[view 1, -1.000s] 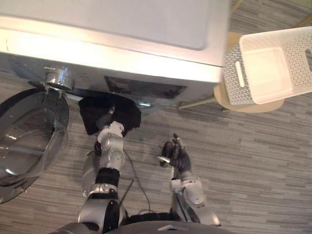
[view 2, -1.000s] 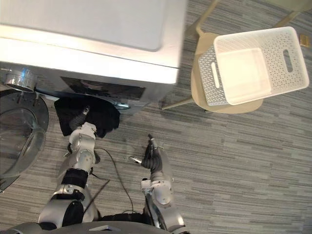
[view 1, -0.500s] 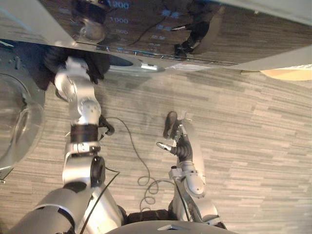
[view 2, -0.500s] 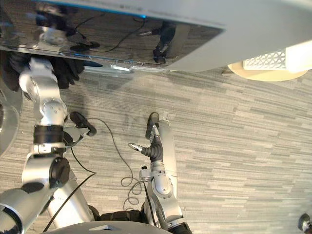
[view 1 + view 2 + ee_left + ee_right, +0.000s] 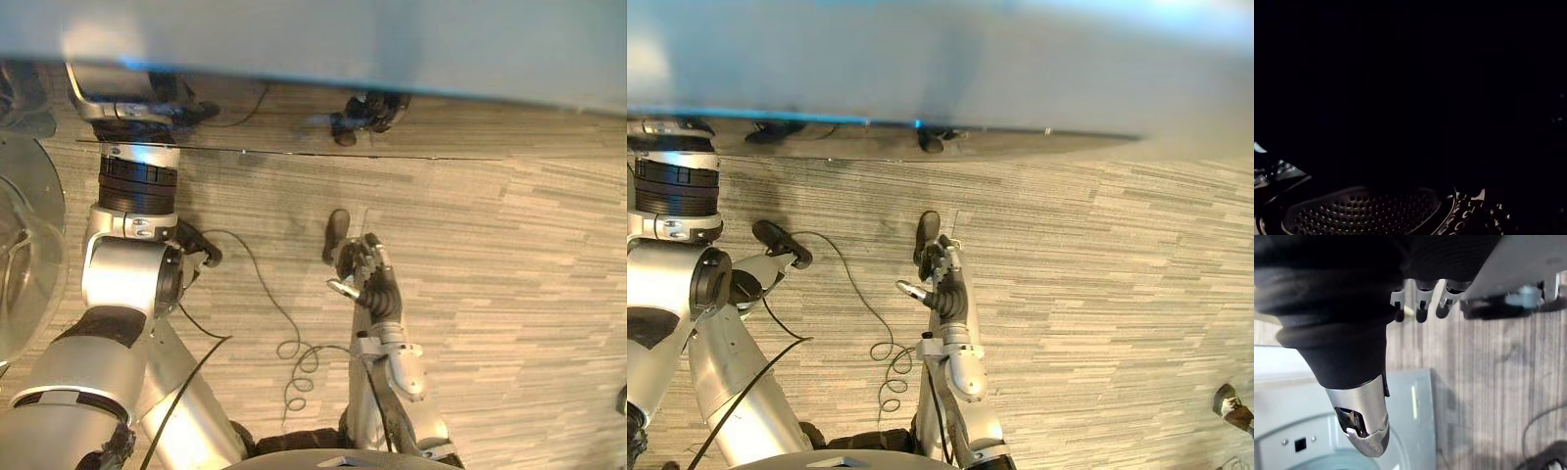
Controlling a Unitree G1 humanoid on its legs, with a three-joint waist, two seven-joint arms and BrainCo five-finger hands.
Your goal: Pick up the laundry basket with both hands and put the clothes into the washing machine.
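Left wrist view is showing the perforated drum [image 5: 1361, 210] of the washing machine [image 5: 343, 39] in darkness; clothes cannot be made out. The left robot hand is sitting hidden inside the machine, so its grip cannot be told. The glass door [image 5: 24, 264] is standing open beside its arm [image 5: 127, 245]. The right robot hand [image 5: 367, 279] is hanging above the floor [image 5: 509, 255], fingers loosely open, holding nothing.

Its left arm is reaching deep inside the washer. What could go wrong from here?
1. The left arm reaches into the washing machine, and its wrist view is very dark around the perforated drum, so it may be hard to judge whether any cloth gets released or dragged back out.
2. The open door stands right beside that arm; pulling back carelessly could knock it.
The right hand hangs open over the floor, idle.
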